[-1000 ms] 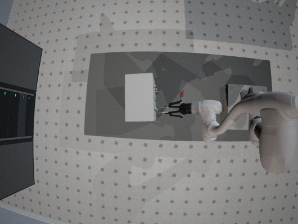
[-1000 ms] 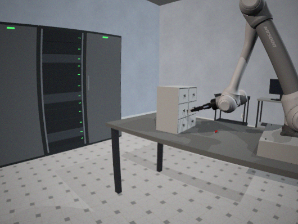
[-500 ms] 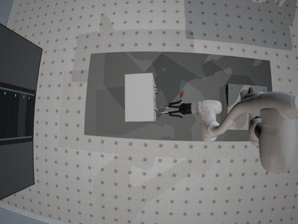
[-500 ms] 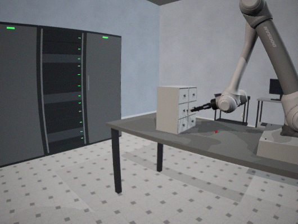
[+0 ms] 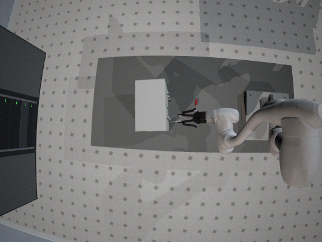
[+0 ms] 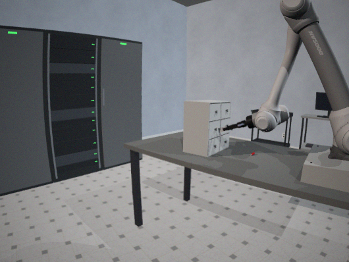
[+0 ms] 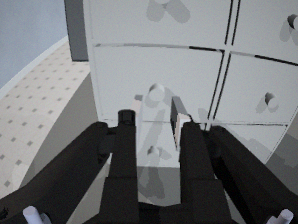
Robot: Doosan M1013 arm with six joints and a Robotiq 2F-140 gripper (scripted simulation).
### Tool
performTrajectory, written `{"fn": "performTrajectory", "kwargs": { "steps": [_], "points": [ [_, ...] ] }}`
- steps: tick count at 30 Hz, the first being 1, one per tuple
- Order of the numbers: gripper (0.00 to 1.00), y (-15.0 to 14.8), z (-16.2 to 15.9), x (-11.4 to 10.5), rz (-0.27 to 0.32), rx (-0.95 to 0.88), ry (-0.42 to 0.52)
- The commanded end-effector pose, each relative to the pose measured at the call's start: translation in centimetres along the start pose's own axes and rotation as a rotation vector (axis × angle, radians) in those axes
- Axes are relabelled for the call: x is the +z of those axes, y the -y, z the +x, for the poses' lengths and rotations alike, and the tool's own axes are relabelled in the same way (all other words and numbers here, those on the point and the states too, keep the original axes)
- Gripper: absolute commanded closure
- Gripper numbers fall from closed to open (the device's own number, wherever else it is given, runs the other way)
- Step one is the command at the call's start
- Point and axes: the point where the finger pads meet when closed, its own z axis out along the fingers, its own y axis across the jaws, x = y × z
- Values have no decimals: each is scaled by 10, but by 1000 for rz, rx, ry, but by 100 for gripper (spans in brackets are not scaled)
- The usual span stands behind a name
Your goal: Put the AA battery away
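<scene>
The small white chest (image 5: 150, 104) stands on the grey table, also in the side view (image 6: 205, 126), with all its drawers pushed in. My gripper (image 5: 176, 119) (image 6: 226, 128) is at the chest's front, level with the middle row of drawers. In the wrist view the two black fingers stand a little apart on either side of a middle-row drawer's knob (image 7: 156, 94) and do not clamp it. The AA battery, red, (image 5: 196, 101) lies on the table behind the gripper, off to one side (image 6: 253, 153).
The arm's pale base block (image 6: 324, 172) sits at the table's far end (image 5: 264, 115). Dark server cabinets (image 6: 66, 105) stand on the floor beyond the chest. Other drawer knobs (image 7: 268, 99) are above and to the right of the fingers.
</scene>
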Motion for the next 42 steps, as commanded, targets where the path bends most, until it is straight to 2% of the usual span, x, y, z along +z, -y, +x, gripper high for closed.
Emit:
{"fn": "performTrajectory", "kwargs": {
  "steps": [1, 18, 42],
  "points": [
    [80, 0, 1, 2, 0, 0, 0],
    [80, 0, 9, 25, 0, 0, 0],
    [80, 0, 11, 30, 0, 0, 0]
  ]
}}
